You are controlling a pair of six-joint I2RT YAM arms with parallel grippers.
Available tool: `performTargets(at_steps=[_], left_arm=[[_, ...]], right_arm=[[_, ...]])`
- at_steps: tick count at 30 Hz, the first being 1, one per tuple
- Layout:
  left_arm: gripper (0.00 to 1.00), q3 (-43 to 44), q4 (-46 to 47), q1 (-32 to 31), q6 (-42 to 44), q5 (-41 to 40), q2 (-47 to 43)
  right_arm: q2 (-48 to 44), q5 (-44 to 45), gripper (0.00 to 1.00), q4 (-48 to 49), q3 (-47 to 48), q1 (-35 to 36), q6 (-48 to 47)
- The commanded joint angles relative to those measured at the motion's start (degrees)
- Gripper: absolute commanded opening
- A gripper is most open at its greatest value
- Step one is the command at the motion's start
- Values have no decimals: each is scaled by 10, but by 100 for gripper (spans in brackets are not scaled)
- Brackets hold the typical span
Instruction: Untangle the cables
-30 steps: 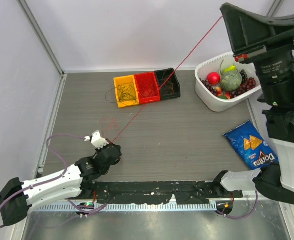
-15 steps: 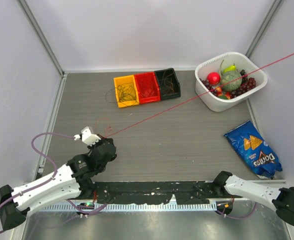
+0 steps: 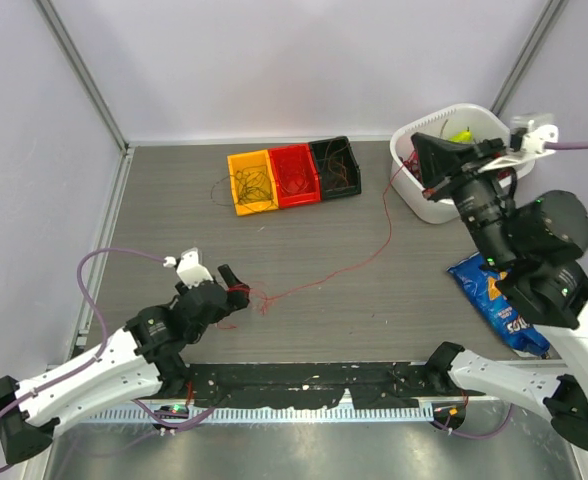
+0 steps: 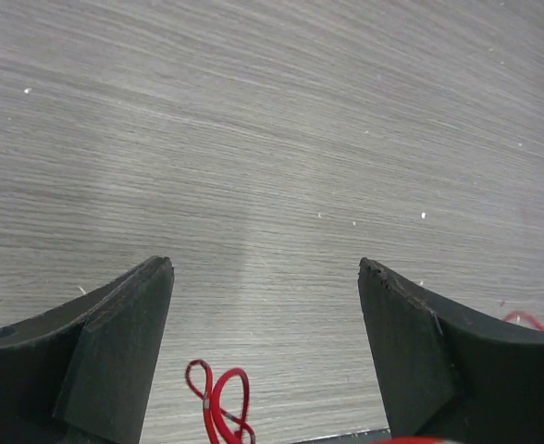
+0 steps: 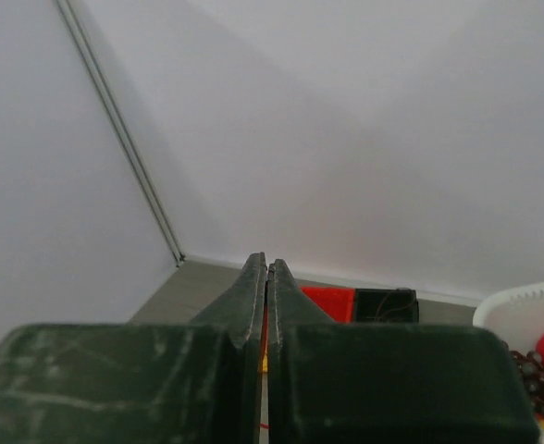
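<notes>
Meanwhile our left claw [image 4: 265,277] gaped wide low over the bench [image 3: 174,230], the curled end of the red cable [image 3: 324,278] lying on it between the fingers. Our right claw [image 5: 267,268], raised, was pinched shut on that cable's far end.

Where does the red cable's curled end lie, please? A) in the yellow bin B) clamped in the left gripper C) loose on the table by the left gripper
C: the red cable curls on the table beside the left gripper, whose jaws stand open.
</notes>
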Motion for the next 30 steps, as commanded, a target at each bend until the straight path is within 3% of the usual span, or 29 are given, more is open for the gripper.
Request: performTargets(at_steps=[1, 4, 7, 9, 15, 22, 26, 27, 28, 30], left_arm=[[82, 52, -77, 3, 30, 10, -25], [81, 61, -69, 1, 40, 2, -39], [91, 58, -40, 2, 63, 21, -26], [96, 68, -31, 4, 86, 48, 22], [95, 188, -113, 4, 162, 134, 208], [96, 212, -92, 4, 197, 201, 228], [96, 203, -75, 9, 199, 276, 240], [96, 199, -67, 9, 198, 291, 243], [95, 195, -63, 9, 197, 303, 247], [94, 191, -66, 9, 193, 306, 256]], right_arm=[[-14, 13, 1, -4, 29, -1, -15], [-16, 18, 1, -30, 49, -1, -30], [-25, 33, 1, -44, 51, -1, -35], [-32, 34, 1, -48, 49, -1, -32], [-16, 18, 1, -73, 13, -1, 9], [24, -85, 1, -125, -194, -1, 151], [31, -166, 11, -126, -298, -1, 193], [30, -182, 22, -119, -331, -1, 199], [28, -244, 26, -115, -346, -1, 198], [15, -345, 45, -94, -378, -1, 181]])
